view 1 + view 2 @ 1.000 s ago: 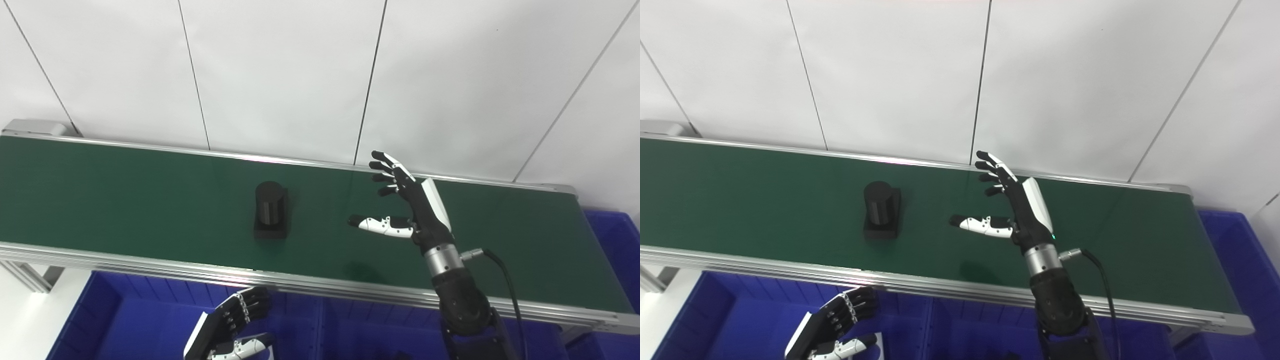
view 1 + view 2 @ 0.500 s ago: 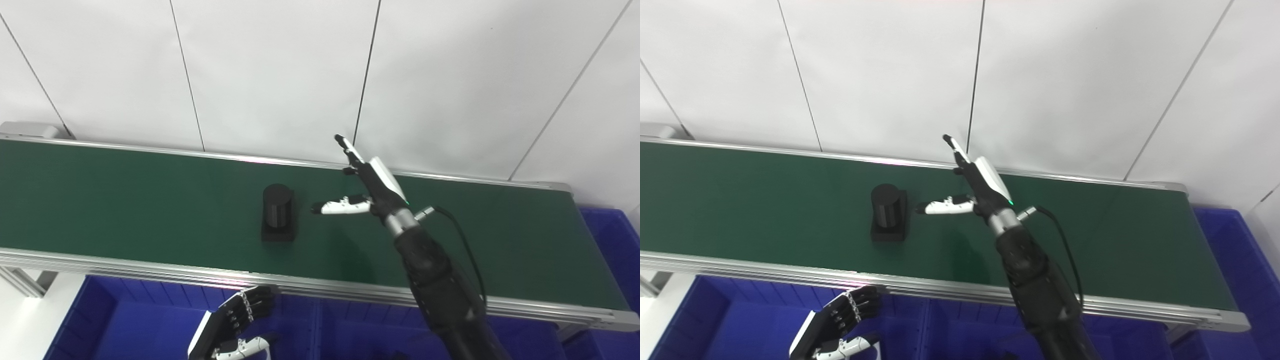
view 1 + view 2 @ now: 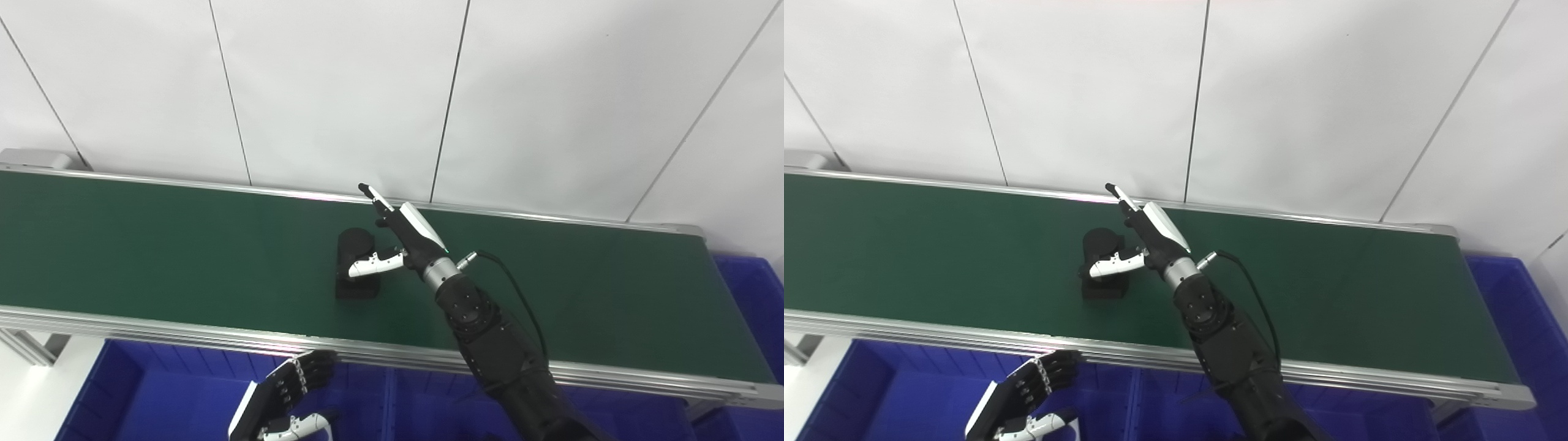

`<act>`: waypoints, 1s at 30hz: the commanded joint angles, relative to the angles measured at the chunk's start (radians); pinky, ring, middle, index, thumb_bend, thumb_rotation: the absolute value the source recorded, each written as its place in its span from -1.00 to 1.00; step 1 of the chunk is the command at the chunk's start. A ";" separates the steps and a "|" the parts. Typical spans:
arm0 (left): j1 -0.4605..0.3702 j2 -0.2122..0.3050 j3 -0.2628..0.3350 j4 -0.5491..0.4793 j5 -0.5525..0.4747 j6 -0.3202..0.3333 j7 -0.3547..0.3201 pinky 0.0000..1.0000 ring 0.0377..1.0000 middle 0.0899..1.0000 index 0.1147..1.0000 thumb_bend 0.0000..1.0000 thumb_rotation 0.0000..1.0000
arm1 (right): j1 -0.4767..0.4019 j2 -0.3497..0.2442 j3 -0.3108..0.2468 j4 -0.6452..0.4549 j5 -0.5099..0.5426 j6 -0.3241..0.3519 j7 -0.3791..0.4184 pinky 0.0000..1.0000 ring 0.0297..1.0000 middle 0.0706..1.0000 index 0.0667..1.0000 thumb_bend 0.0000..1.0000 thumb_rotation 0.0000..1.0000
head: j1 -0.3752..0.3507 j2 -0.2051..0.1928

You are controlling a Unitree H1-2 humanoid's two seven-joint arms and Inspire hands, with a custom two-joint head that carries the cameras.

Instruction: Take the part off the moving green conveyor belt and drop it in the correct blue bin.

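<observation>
A black part [image 3: 356, 244], a short cylinder standing on a square base, rides upright mid-belt on the green conveyor belt [image 3: 153, 245]. My right hand [image 3: 398, 239] is right at the part, open. Its white thumb [image 3: 370, 264] crosses the front of the cylinder, and its fingers [image 3: 375, 197] stretch past the part's far side toward the back rail. I cannot tell whether the thumb touches the part. Below the belt's front rail, my left hand [image 3: 275, 401] hangs over a blue bin [image 3: 153, 392], fingers loosely curled and holding nothing.
Aluminium rails [image 3: 184, 334] edge the belt front and back, with a white panelled wall behind. Blue bins line the floor under the front rail, and another blue bin [image 3: 750, 294] sits past the belt's right end. A black cable [image 3: 520, 294] trails from my right wrist.
My right hand swept left along the belt from well right of the part until its thumb and fingers flank it. The part drifted slightly right. The left hand stayed put.
</observation>
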 commanded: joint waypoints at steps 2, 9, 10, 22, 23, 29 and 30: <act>-0.005 0.001 0.004 -0.026 0.002 -0.040 0.007 0.57 0.47 0.42 0.37 0.22 -1.00 | -0.067 0.010 0.012 0.022 0.000 -0.054 0.000 0.91 1.00 1.00 1.00 0.81 -0.40 | 0.005 -0.003; 0.000 -0.005 0.003 -0.031 0.004 -0.041 0.009 0.60 0.48 0.42 0.39 0.21 -1.00 | -0.093 0.019 0.054 0.104 -0.033 -0.110 -0.039 0.93 1.00 0.98 1.00 0.88 -0.45 | 0.011 -0.006; 0.000 -0.005 0.002 -0.031 0.004 -0.041 0.009 0.59 0.47 0.41 0.39 0.22 -1.00 | -0.093 0.020 0.056 0.114 -0.036 -0.118 -0.048 0.90 0.99 0.95 0.96 0.86 -0.47 | 0.011 -0.006; 0.014 -0.006 -0.008 -0.043 0.024 -0.040 0.030 0.63 0.47 0.42 0.39 0.23 -1.00 | -0.083 0.049 0.006 0.259 0.016 -0.267 -0.173 0.30 0.37 0.33 0.28 0.74 -0.98 | 0.015 0.007; 0.015 -0.005 -0.009 -0.043 0.022 -0.040 0.028 0.64 0.47 0.42 0.39 0.23 -1.00 | -0.082 0.053 -0.003 0.275 0.023 -0.283 -0.190 0.22 0.28 0.26 0.22 0.73 -0.99 | 0.015 0.007; 0.023 -0.005 -0.013 -0.053 0.027 -0.039 0.034 0.64 0.47 0.43 0.40 0.23 -1.00 | -0.065 0.075 -0.035 0.314 0.051 -0.334 -0.305 -0.59 -0.14 -0.10 -0.69 0.08 -1.00 | 0.023 0.021; 0.023 -0.004 -0.014 -0.053 0.026 -0.039 0.033 0.64 0.47 0.43 0.40 0.23 -1.00 | -0.062 0.076 -0.033 0.315 0.051 -0.334 -0.320 -0.61 -0.14 -0.11 -0.71 0.08 -1.00 | 0.023 0.021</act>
